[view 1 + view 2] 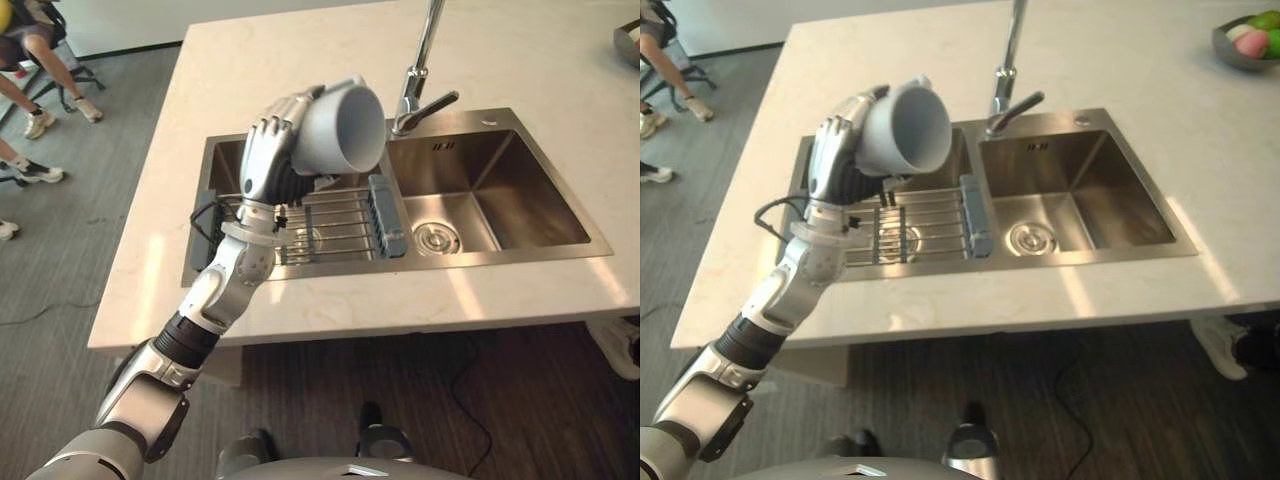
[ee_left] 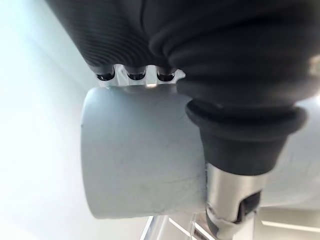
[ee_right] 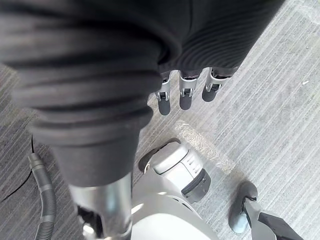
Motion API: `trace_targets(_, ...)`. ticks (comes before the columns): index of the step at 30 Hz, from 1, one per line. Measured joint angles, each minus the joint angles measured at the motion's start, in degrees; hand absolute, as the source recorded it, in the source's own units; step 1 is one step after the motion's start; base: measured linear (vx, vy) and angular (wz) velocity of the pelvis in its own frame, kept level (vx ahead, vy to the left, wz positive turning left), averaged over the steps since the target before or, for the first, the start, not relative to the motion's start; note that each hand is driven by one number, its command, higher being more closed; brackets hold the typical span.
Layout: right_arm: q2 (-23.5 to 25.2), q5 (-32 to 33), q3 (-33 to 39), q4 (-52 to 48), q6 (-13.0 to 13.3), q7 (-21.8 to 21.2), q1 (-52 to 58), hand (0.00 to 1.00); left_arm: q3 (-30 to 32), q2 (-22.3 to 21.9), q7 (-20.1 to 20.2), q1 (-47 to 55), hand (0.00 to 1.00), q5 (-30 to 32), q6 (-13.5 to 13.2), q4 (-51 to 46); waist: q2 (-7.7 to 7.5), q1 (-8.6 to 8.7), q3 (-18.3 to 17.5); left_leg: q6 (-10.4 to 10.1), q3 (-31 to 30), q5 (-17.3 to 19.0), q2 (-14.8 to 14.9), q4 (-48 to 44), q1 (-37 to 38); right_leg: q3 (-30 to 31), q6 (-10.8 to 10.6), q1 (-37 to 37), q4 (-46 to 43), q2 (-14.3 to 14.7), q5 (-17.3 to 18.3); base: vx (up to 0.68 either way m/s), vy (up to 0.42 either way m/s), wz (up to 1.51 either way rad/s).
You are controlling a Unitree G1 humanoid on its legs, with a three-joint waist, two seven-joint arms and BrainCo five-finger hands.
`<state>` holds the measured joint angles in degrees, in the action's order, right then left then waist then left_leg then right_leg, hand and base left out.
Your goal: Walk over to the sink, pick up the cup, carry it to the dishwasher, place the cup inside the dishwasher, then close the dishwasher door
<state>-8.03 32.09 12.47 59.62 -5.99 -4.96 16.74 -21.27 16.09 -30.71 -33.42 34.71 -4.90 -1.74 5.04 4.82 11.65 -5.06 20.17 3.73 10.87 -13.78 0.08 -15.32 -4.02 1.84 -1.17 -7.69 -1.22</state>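
The left hand [image 1: 268, 150] curls round the grey cup [image 1: 345, 125], holding it above the sink's [image 1: 520, 190] left basin; the right hand [image 3: 185, 92] hangs loose-fingered.

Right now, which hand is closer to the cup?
Left. The left hand is curled round the cup, holding it above the sink; the right hand hangs open over the floor, away from it.

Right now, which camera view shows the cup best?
Left eye view: the cup shows whole, tilted, mouth toward the camera, in the left robot hand above the sink. Right eye view shows the same; left wrist view, its side wall very close.
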Motion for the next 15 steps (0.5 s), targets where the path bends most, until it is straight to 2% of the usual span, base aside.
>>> trace_targets(4,0.3,-1.1,3.6,0.3,-0.5,-0.1,0.2,0.0,1.3,2.1,-1.8,0.0,1.0,-3.4,-5.0,-1.9,0.59,-1.01,-0.5,0.0,-1.0,0.0,-0.4,2.4,0.2,-1.3,0.1,-0.3,-0.3,-0.1,0.0,-0.09,0.027,0.21)
trace_targets(5,0.6,-1.2,4.1,0.3,-0.5,-0.1,0.2,0.0,1.3,2.0,-1.9,0.0,1.0,-4.4,-5.5,-2.5,0.57,-1.16,-0.6,0.1,-1.0,0.1,-0.5,2.9,0.2,-1.3,0.1,-0.6,-0.3,-0.1,-0.1,-0.07,0.041,0.09)
trace_targets(9,1.8,-3.7,7.5,0.1,-0.5,-0.4,0.1,0.0,3.8,1.9,-3.3,0.8,1.0,-13.1,-5.6,-3.6,-0.19,-1.46,-1.2,0.7,-0.4,0.2,-1.4,4.1,0.6,-1.3,-0.4,-0.1,0.6,-0.6,-1.8,-0.04,0.041,-0.04)
trace_targets(12,1.9,-7.0,9.2,-0.1,-0.5,-1.1,0.2,0.0,11.1,1.6,-4.4,3.4,1.0,-18.4,-5.1,-3.5,0.15,-1.16,-1.4,1.0,-0.3,0.4,-1.7,4.1,0.9,-1.4,-0.7,0.4,0.7,-0.8,-2.4,-0.03,0.018,-0.01)
trace_targets(13,1.8,-9.2,9.8,-0.2,-0.5,-1.3,0.1,0.0,15.0,0.9,-5.1,5.1,1.0,-20.0,-5.5,-3.2,0.2,-1.49,-1.4,1.1,-0.5,0.5,-1.7,3.9,0.9,-1.7,-0.7,0.6,0.4,-0.8,-2.3,-0.04,-0.007,0.13)
trace_targets(15,1.8,-11.1,9.8,-0.2,-0.5,-1.3,0.1,0.0,18.5,-0.1,-6.0,7.0,1.0,-21.1,-6.5,-2.4,0.2,-1.75,-1.5,1.7,-1.1,0.9,-1.7,3.6,0.5,-2.7,-1.0,1.1,-0.4,-0.8,-1.8,-0.04,-0.008,0.28)
